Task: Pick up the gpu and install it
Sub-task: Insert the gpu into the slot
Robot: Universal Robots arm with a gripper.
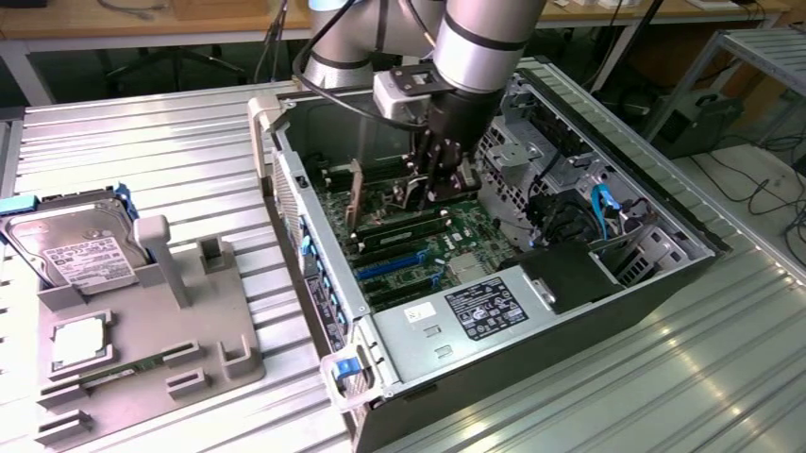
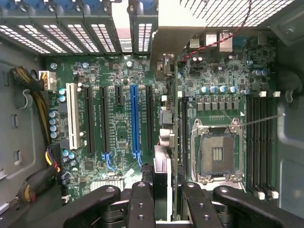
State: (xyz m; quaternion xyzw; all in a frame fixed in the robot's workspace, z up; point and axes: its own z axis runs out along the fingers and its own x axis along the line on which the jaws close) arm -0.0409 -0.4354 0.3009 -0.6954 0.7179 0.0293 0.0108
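On the exterior view's left, a grey holder tray (image 1: pixel 139 330) lies on the ribbed metal table (image 1: pixel 151 160). A silver hard drive (image 1: pixel 74 247) with a white label stands at its far end, a square chip (image 1: pixel 78 345) lies flat near the middle, and a narrow green memory stick (image 1: pixel 120 371) sits in a slot just below it.

Further right stands the open computer case (image 1: pixel 504 311), its side panel off and the green motherboard (image 1: pixel 416 245) exposed. The arm reaches down into the case, and the gripper (image 1: pixel 441 184) hangs just above the board. Its fingers (image 2: pixel 142 204) are partly closed on the gpu (image 2: pixel 167 142), which is held on edge so that the wrist view sees it as a thin upright card running from between the fingers to the case's rear slots. The card's silver bracket (image 2: pixel 166 28) stands at the rear wall. The card lies between the black expansion slots and the empty processor socket (image 2: pixel 216 152); whether it is seated cannot be told.

A blue expansion slot (image 2: pixel 134 121) lies beside the card. At the case's near end sits the power supply (image 1: pixel 473 316), and blue cables (image 1: pixel 602 212) run by the drive bay on the exterior view's right.
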